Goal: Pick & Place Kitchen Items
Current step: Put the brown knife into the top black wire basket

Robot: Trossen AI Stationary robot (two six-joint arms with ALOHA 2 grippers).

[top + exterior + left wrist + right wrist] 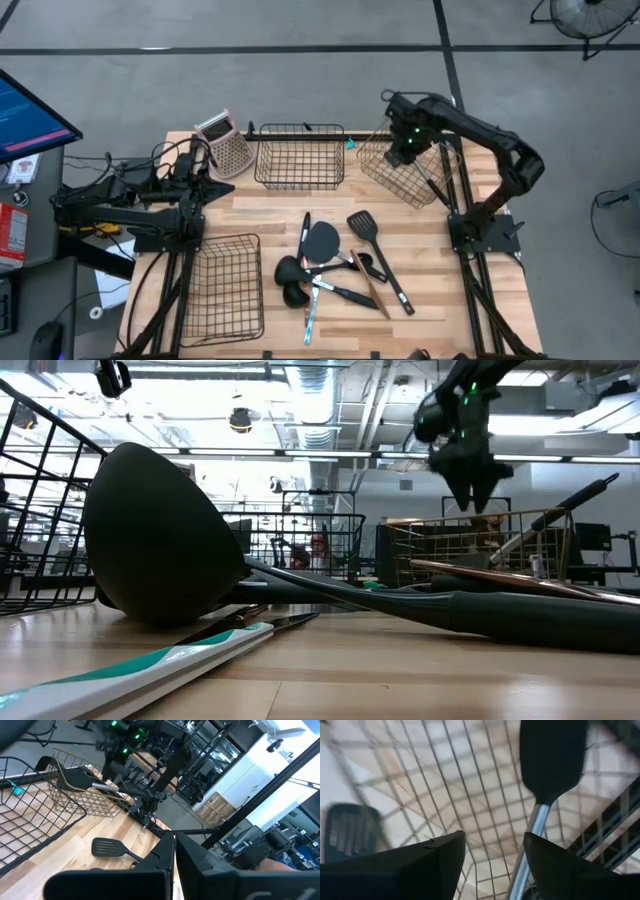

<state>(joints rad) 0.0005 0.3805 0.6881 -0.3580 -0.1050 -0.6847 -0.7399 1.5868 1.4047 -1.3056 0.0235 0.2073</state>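
Observation:
My right gripper (405, 150) (475, 495) hangs open, pointing down, over the bronze wire basket (410, 172) at the table's far right. In the basket lies a spatula with a black head (552, 755) and a silvery shaft (532, 832). The shaft runs below the gap between my fingers, and its handle (585, 492) leans out over the basket's rim. The other utensils (335, 265) lie in a loose pile on the table's near middle, a slotted spatula (362, 225) among them. At the left edge my left gripper (225, 190) (175, 855) waits, shut and level.
A black wire basket (300, 155) stands at the far middle and another (222, 285) at the near left. The pink-topped grater (225, 145) stands left of the far basket. A ladle bowl (160, 540) fills the low view's foreground.

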